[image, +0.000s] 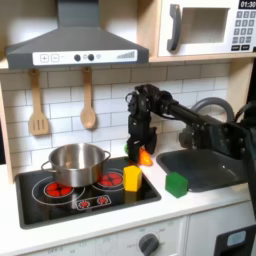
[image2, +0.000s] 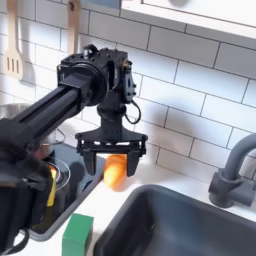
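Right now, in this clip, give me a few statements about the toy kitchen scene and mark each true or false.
1. The gripper has an orange object between its fingers. True.
2. The steel pot sits in the sink. False: it stands on the stove, on the first exterior view's left.
3. A green block lies on the counter beside the sink. True.
4. The yellow block is inside the pot. False: it stands on the stove, to the pot's right in the first exterior view.
5. Two wooden utensils hang on the tiled wall. True.
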